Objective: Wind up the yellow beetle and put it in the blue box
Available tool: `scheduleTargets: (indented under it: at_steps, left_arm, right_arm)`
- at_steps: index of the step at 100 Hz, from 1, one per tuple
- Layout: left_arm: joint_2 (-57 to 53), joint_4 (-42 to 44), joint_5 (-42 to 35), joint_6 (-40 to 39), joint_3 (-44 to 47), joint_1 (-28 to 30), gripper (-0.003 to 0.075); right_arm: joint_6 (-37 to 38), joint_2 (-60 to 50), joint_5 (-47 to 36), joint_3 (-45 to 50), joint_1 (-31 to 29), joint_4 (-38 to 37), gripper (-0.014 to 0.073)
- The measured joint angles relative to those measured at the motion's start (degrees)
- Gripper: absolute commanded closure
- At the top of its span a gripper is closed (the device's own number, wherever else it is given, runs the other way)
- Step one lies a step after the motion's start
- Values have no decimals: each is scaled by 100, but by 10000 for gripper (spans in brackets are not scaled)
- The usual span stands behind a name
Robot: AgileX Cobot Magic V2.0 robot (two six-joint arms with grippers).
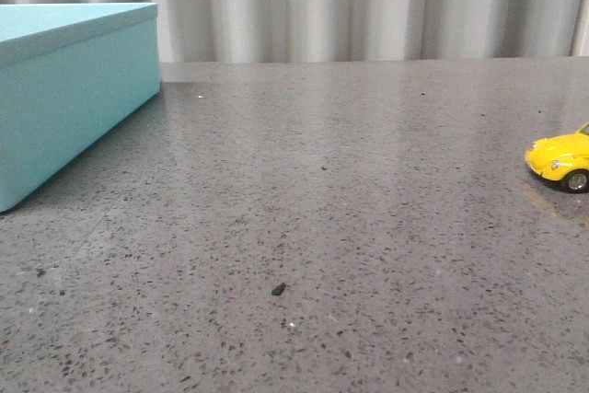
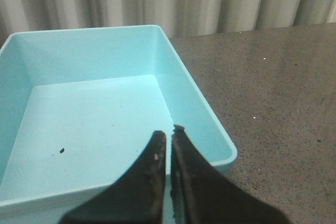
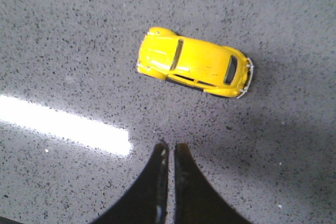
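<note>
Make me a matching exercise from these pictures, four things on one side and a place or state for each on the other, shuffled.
1. yellow beetle
2. blue box
3. left gripper
4. right gripper

A. shut, above the speckled table near the toy
B. open-topped, nearly empty
C. on its wheels on the table, right of the box
D. shut, facing the box

Pairs: 1-C, 2-B, 3-D, 4-A

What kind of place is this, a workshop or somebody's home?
Probably a test bench in a lab or studio rather than a home. A dark speckled stone-like tabletop stands before a plain pleated grey curtain, and it holds little beyond a yellow toy car and an open blue box.
</note>
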Motion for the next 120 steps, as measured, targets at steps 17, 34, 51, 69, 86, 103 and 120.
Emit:
scheduleTargets:
  at_steps: [17,34,51,69,86,103,120]
  left_arm:
    - [0,-12,47,7,0,0,741]
    - [0,-57,47,7,0,0,741]
    - [0,-57,47,7,0,0,741]
    - [0,-57,47,7,0,0,741]
    - [0,-57,47,7,0,0,741]
    - [0,-57,47,7,0,0,741]
    - [0,-57,47,13,0,0,741]
  right_arm:
    - [0,389,-130,0,0,36,645]
    - [0,761,-244,0,0,56,645]
    - [0,955,-504,-5,0,56,645]
    - [3,1155,-618,-5,0,56,645]
    - [3,1397,-709,-5,-24,56,645]
    - [3,1538,-765,-5,-24,56,645]
    - [3,1680,-802,-5,-24,56,645]
